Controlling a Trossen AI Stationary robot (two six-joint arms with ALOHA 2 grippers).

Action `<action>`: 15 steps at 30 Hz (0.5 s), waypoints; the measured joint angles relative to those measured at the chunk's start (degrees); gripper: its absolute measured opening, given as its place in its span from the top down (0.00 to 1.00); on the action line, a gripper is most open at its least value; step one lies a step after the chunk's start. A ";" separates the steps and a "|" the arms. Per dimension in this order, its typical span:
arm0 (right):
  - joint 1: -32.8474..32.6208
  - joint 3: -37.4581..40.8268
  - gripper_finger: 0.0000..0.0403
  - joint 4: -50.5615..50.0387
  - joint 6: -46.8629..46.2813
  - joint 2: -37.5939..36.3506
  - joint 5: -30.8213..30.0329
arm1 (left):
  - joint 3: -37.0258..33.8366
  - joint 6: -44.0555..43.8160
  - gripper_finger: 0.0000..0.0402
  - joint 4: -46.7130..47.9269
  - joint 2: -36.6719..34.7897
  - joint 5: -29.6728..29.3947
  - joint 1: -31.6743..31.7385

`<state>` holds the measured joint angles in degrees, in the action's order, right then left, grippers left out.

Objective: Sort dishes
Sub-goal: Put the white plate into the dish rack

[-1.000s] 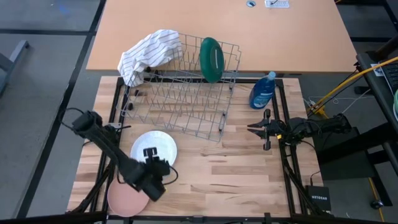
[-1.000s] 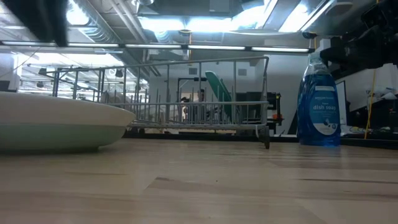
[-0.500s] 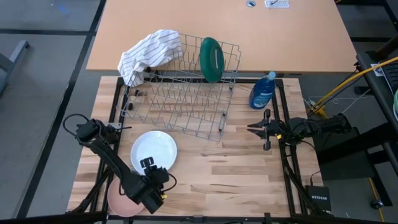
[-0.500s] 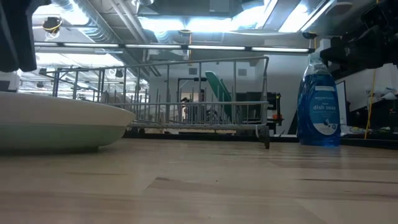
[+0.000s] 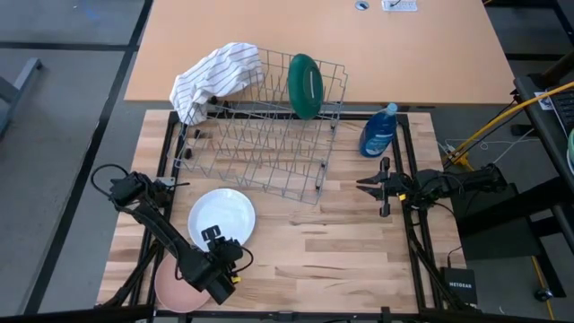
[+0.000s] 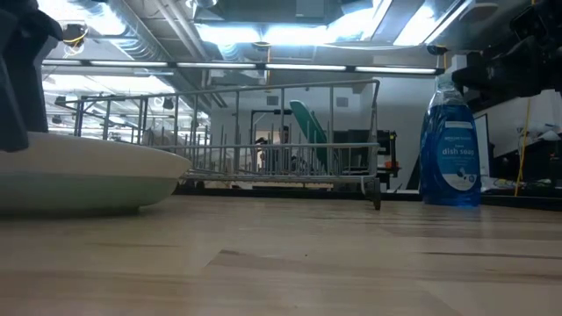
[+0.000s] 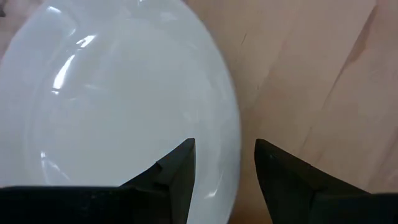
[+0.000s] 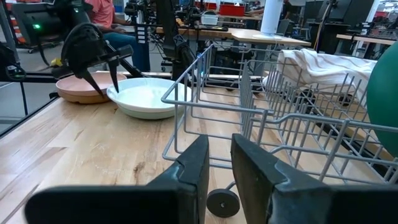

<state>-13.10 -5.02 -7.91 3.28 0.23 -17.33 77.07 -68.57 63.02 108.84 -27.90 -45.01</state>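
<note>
One green plate [image 5: 305,85] is standing in the rack [image 5: 260,135]; a white plate [image 5: 222,215] and pink plate [image 5: 175,289] are lying on the counter [image 5: 341,251], waiting. The left pincer [image 7: 224,165] is hovering open astride the white plate's rim, gripping nothing. The right pincer [image 5: 366,187] is waiting narrowly open beside the rack. Other plates are hidden.

The plate [image 5: 222,213] near the rack is white, the plate [image 5: 175,289] at the table edge pink, the plate [image 5: 305,85] standing in the grey wire rack [image 5: 260,135] dark green. The cloth [image 5: 215,76] is white with stripes; the bottle [image 5: 378,131] is blue.
</note>
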 joint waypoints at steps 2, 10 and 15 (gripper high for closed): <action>0.02 0.00 0.82 0.05 -0.02 -0.02 0.01 | -0.76 0.10 0.61 -0.84 0.00 -0.02 0.00; 0.02 0.00 0.82 -0.08 -0.01 0.00 0.00 | -3.63 -0.02 0.61 -1.15 0.00 -0.39 0.07; 0.01 0.00 0.82 -0.08 0.01 0.00 -0.02 | -5.88 -0.02 0.61 -3.10 0.00 -0.35 0.04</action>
<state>-13.09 -5.02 -7.99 3.29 0.23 -17.34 71.20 -68.59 59.93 108.84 -28.25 -44.97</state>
